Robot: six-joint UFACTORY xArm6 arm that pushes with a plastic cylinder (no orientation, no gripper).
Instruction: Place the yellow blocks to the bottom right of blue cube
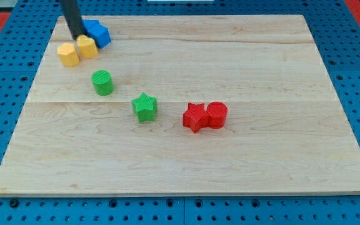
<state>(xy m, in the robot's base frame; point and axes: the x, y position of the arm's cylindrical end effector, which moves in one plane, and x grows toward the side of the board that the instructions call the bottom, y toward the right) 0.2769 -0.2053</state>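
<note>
The blue cube [97, 32] sits near the view's top left corner of the wooden board [186, 162]. Two yellow blocks lie just below and left of it: one [87, 47] touches the cube's lower left side, the other [68, 55] sits against that one's left. My tip [77, 36] comes down from the view's top, right beside the blue cube's left side and just above the yellow blocks.
A green cylinder [102, 82] lies below the yellow blocks. A green star [145, 107] sits lower and to the right. A red star [195, 117] and red cylinder [217, 115] touch near the middle. Blue pegboard surrounds the board.
</note>
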